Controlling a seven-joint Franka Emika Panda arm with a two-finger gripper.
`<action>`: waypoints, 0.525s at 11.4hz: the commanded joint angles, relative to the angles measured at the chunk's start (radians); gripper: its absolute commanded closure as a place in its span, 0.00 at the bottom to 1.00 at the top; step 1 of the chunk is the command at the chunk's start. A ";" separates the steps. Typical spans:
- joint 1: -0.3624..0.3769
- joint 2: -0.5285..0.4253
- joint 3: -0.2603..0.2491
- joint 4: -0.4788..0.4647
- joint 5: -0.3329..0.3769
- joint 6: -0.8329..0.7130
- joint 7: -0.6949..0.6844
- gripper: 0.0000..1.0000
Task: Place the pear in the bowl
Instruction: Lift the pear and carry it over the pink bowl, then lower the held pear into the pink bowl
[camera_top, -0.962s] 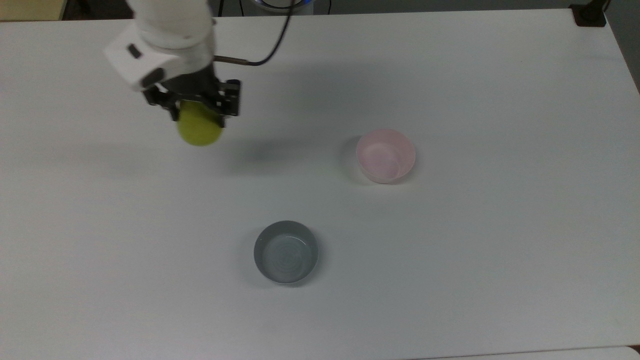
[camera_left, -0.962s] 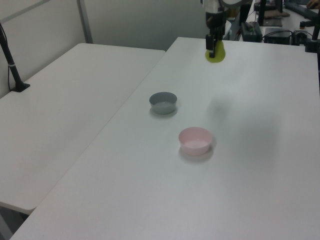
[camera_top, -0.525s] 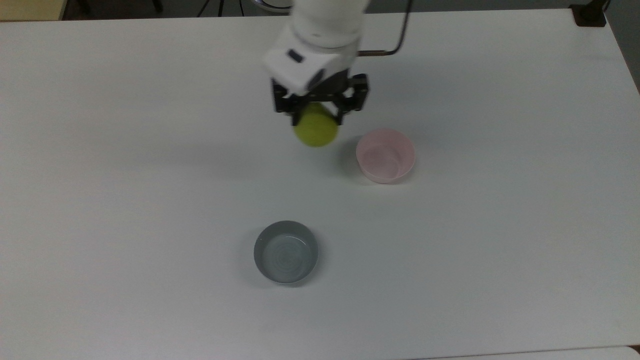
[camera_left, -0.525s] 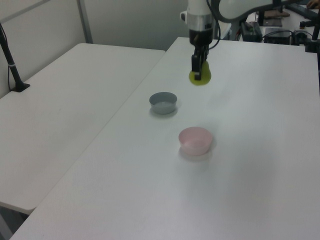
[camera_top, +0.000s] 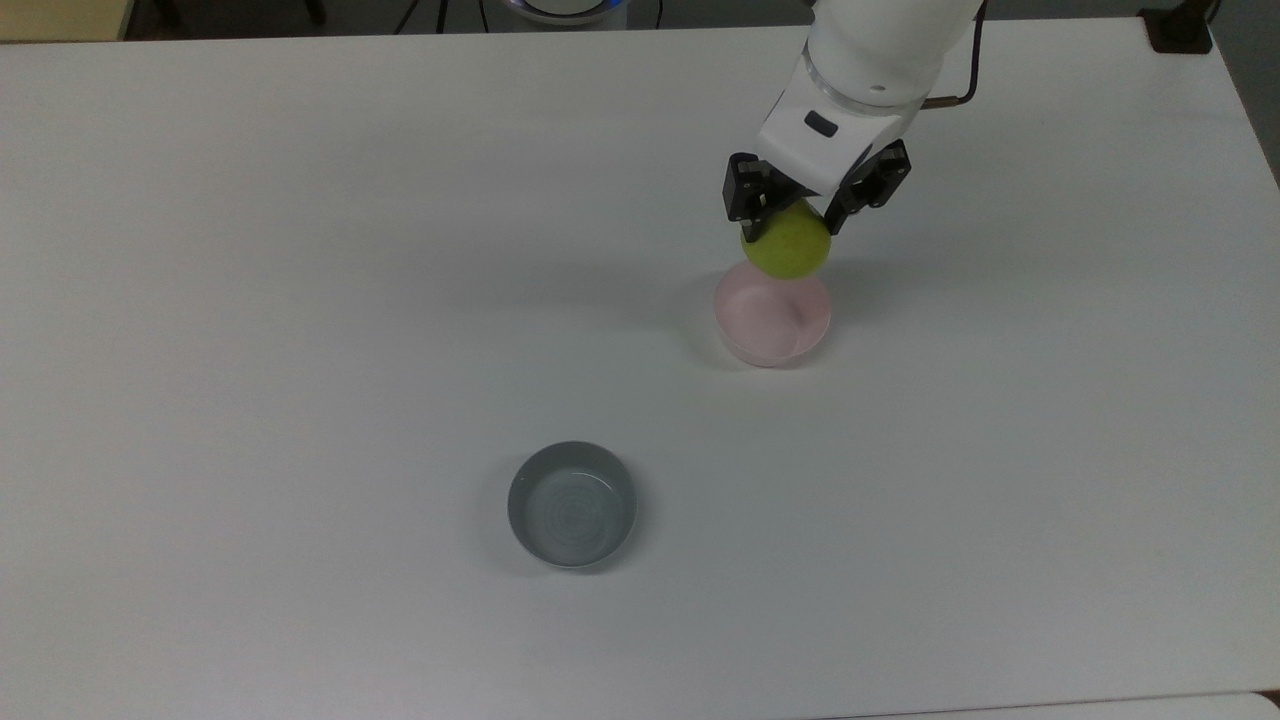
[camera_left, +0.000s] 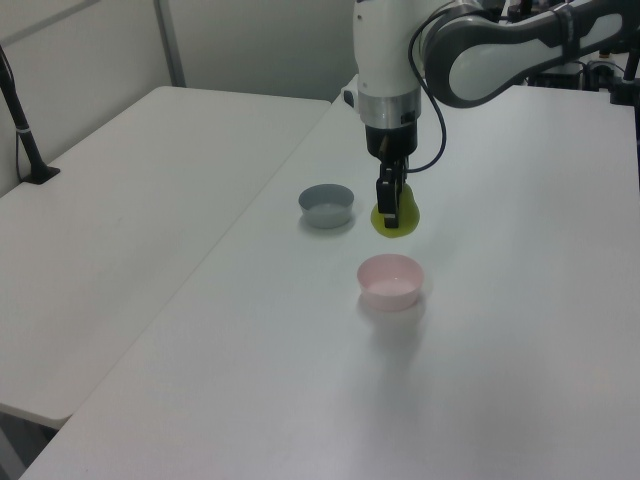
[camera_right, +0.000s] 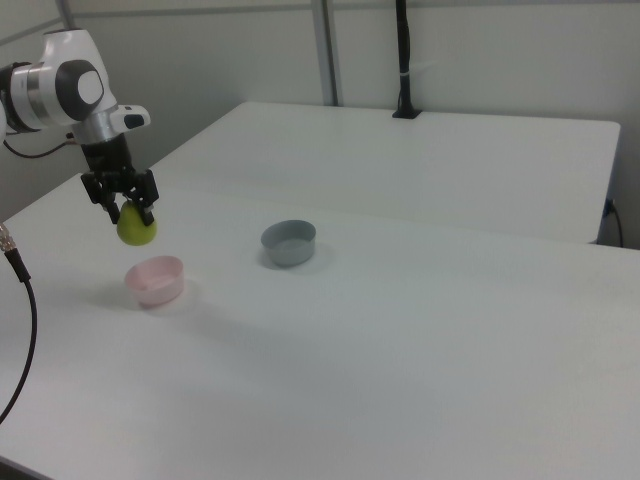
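The small rounded pear (camera_top: 787, 246) was yellow-green between black fingers (camera_top: 748, 193); the small round bowl (camera_top: 771, 318) below looked pale pink, perhaps whitish outside.

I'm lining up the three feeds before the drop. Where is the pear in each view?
Top view: the pear is right of centre near the top, held in the hand, overlapping the far rim of the pink bowl.
Left view: upper centre, just above the pink bowl and to the right of the grey bowl.
Right view: at the left, above the pink bowl.
Shared landmark: the pink bowl, directly beside the pear in every view.
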 joint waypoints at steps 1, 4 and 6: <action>0.027 0.019 -0.013 -0.015 -0.008 0.031 0.012 0.64; 0.031 0.057 -0.013 -0.040 -0.019 0.097 0.012 0.61; 0.031 0.077 -0.013 -0.057 -0.031 0.142 0.015 0.61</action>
